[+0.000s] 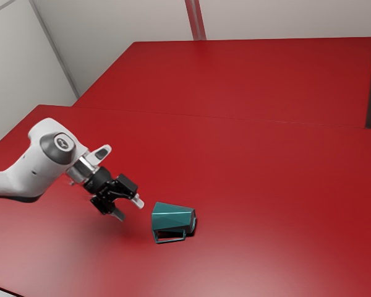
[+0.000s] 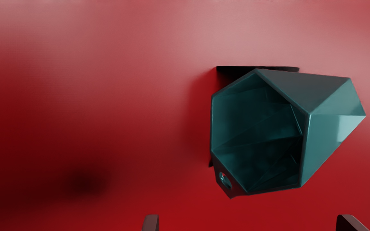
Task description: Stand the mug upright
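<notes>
From where I stand, going from the exterior view's left, the white arm reaches out over the red table and ends in the black gripper. Its fingers stand wide apart with nothing between them. My first worry is its aim: in the wrist view the mug sits nearer one finger's side than midway, so going straight in could jab the rim and shove the mug away or swing it round.

Next comes the mug, lying on its side on the table, just beyond the fingertips, its open mouth facing them. The handle juts from its side; a finger could snag there and twist it. The sloping, faceted walls might also let a shallow pinch slip off.

Farthest right is the narrower base. If it were let go before standing flat on that, I'd expect the mug to topple back over.
</notes>
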Robot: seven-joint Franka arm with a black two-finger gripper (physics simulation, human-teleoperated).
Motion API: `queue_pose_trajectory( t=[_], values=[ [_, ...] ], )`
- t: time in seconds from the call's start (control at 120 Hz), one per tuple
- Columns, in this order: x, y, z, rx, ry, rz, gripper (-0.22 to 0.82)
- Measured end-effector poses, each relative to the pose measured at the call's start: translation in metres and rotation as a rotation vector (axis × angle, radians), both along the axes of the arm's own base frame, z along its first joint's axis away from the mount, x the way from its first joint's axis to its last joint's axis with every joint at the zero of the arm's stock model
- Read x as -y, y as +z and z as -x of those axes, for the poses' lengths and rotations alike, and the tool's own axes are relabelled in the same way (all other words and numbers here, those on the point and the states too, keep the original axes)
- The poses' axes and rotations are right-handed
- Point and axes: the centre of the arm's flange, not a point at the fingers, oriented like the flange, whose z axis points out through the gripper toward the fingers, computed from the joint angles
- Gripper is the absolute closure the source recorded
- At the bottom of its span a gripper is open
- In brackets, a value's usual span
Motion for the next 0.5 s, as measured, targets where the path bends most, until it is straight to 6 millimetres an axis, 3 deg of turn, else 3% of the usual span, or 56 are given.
queue_pose_trajectory(
  t=[0.333,0.5],
  values=[
    [0.022,-0.016,-0.012,0.079,0.040,0.068,0.00],
    [0.032,-0.026,-0.007,0.089,0.058,0.110,0.00]
  ],
)
